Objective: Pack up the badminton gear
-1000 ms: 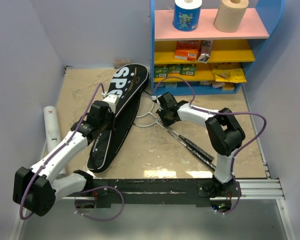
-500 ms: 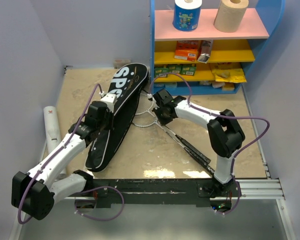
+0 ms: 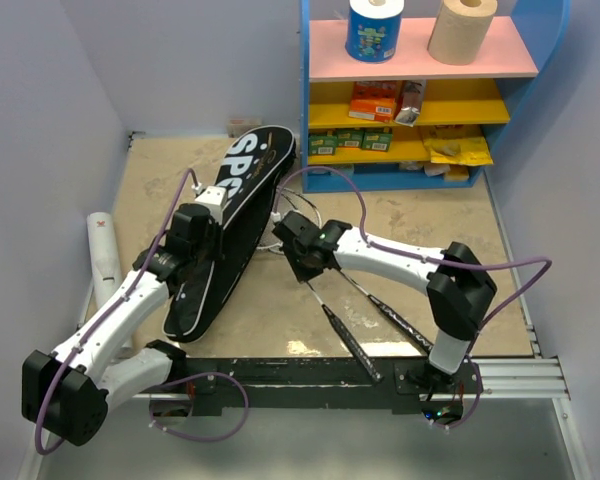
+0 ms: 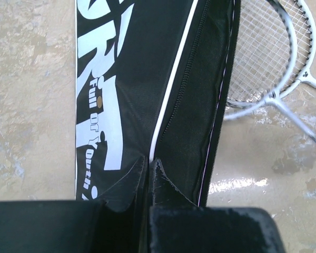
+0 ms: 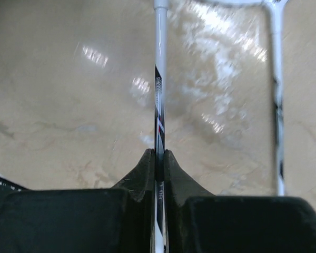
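On the beige table (image 3: 280, 315), in front of the blue shelf (image 3: 305, 110), we see the black cover (image 3: 242, 210) with its upper side held raised by the left gripper. Its wide end with the white letters points toward the shelf, and its narrow end points toward the arm bases. The left gripper (image 4: 149, 171) is closed tightly on a fold of the cover's fabric, just beside the open zipper edge.

To the right of the cover lie the white-strung heads of two rackets (image 4: 263, 52), one over the other, at this open edge. We cannot tell if they go inside.

The right gripper (image 5: 159, 158) is closed on the thin shaft of the first racket (image 5: 159, 89), which is pinched straight between both fingers. The shaft of the second racket (image 5: 276, 89) runs beside it, apart from the fingers.

At the far left, near the wall, the long white tube (image 3: 103, 255) lies on the table, apart from the cover.
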